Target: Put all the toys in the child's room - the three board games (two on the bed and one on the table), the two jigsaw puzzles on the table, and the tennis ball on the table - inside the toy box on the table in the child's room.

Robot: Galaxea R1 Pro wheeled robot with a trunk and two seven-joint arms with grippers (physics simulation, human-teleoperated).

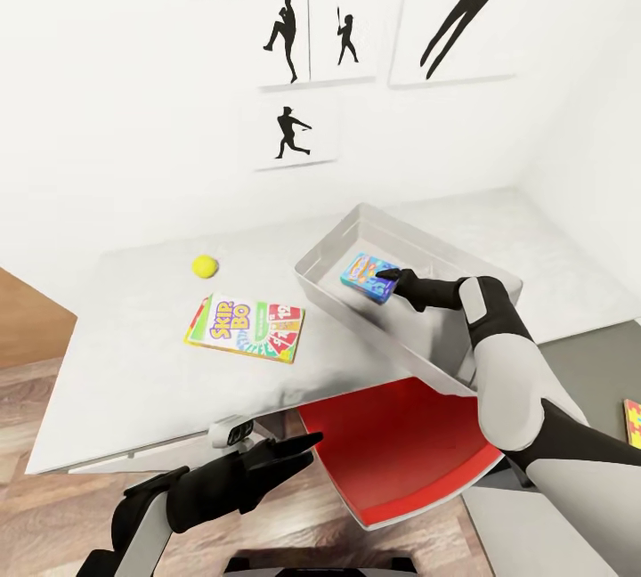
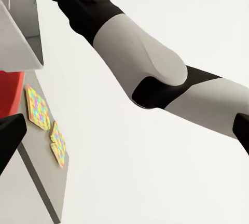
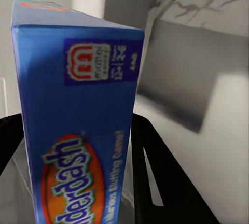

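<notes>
One pincer, right point(image 1: 389, 275), clamps blue game box point(image 1: 369, 278) inside toy box point(image 1: 463, 270).

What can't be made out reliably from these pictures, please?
- Blue game box, right wrist view: lower part cut by the edge; title only partly readable.
- Toy box floor, head view: partly hidden by the game and right tool.
- Jigsaw puzzle, head view: cut by the right edge.
- Skip-Bo game: small print too small.
- Left tool: finger gap unclear.
</notes>
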